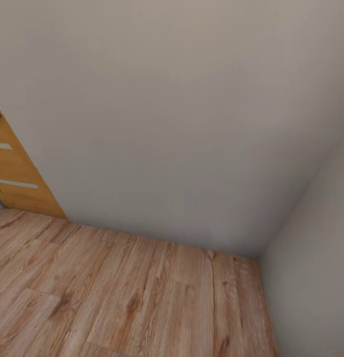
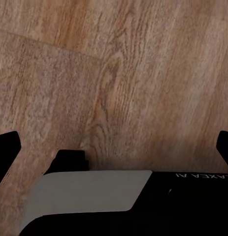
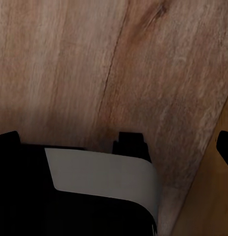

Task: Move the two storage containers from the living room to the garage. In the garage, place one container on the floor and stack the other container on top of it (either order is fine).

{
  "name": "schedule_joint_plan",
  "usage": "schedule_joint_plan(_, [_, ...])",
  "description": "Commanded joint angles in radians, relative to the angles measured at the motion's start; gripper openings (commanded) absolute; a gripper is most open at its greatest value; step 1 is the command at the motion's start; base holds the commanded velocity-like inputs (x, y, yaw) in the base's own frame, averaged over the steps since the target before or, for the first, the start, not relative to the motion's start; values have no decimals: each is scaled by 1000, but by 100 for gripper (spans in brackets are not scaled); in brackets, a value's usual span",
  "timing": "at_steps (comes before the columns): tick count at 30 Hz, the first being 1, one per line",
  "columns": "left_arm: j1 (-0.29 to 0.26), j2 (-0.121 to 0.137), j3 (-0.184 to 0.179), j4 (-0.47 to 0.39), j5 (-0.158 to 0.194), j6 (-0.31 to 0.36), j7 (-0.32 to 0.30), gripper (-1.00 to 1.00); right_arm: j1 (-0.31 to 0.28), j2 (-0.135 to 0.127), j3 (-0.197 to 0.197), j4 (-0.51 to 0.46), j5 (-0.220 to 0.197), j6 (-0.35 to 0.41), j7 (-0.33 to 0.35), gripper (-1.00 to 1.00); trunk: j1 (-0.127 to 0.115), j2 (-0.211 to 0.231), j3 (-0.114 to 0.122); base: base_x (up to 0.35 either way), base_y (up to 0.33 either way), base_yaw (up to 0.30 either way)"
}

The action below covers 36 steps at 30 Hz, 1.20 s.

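Head view: a corner of pale grey-beige walls [image 1: 182, 124] meets light wood plank floor [image 1: 122, 297]. A second wall [image 1: 315, 277] closes the right side; the seam runs down to the floor at lower right. At the left edge stands a tan wooden door panel [image 1: 13, 178] with pale slots, its foot on the planks. Open floor runs from door to corner.

Left wrist: left gripper [image 2: 114, 147] fingers [image 2: 6, 147] spread wide, nothing between them, planks below, robot body beneath.

Right wrist: right gripper [image 3: 116, 142] fingers [image 3: 224, 145] wide apart, holding nothing, above planks.
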Motion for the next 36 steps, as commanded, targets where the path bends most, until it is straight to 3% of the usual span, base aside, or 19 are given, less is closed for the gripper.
schedule_joint_plan(1, [-1,0,-9,1,8,-4,5,100,0,-1,3,-2,0,5,2,100,0,0,-2,245,150,202])
schedule_joint_plan(17, [-1,0,-9,0,8,-4,5,100,0,0,3,-2,0,5,2,100,0,0,-20,235,141,202])
schedule_joint_plan(36, [-1,0,-9,0,8,-4,5,100,0,1,5,-2,0,5,2,100,0,0,-41,21,6,206])
